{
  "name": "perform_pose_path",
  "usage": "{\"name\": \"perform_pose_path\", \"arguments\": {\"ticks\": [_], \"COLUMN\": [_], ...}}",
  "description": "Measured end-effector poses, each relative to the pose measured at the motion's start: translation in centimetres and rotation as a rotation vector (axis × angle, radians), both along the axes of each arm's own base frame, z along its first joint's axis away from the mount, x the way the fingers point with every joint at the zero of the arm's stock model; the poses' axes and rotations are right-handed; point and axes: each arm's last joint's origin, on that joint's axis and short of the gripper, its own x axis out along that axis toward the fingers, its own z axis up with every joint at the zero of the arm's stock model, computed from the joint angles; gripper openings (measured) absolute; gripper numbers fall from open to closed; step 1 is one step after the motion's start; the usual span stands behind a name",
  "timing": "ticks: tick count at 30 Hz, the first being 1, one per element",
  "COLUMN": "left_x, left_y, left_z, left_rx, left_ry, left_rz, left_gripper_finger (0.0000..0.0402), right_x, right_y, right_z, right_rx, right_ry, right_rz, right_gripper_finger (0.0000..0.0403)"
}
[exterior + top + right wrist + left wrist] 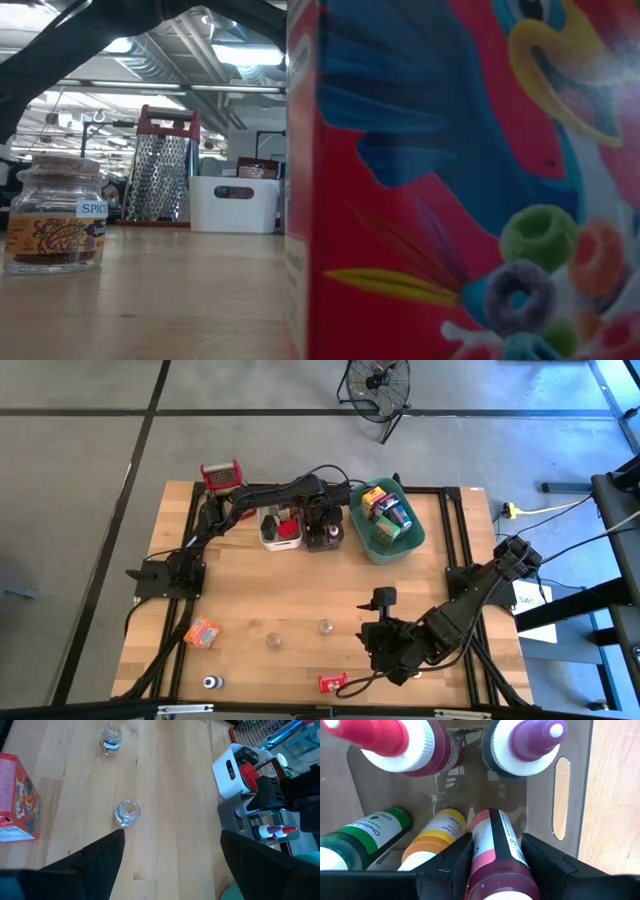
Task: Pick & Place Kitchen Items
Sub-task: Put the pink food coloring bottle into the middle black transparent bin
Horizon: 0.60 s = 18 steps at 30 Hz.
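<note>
From above: three bins at the back, white point(280, 530), brown point(326, 536) and teal point(388, 523). Left gripper point(322, 520) is over the brown one. Among the items loose on the table point(300, 590): two jars point(272, 641), an orange box point(203, 632), a red box point(331, 683), a blue-capped bottle point(209, 682).

Low view: one jar, a grater point(158, 172).

Left wrist: five bottles in the bin; fingers point(445, 865) hug the pink one point(496, 852).

Right wrist: right gripper point(170, 855) spread wide, empty, above two jars.
</note>
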Motion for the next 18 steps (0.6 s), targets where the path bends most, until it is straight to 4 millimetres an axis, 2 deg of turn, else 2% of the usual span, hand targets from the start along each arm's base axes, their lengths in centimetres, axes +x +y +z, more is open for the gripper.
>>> {"name": "perform_pose_path", "arguments": {"ticks": [18], "left_x": [0.00], "left_y": [-0.02], "left_z": [-0.01], "left_rx": [-0.004], "left_ry": [-0.001], "left_rz": [-0.007], "left_gripper_finger": [0.0166], "right_x": [0.00], "right_y": [0.00], "right_z": [0.00], "right_rx": [0.002], "right_ry": [0.002], "right_rz": [0.001], "right_gripper_finger": [0.0332]}}
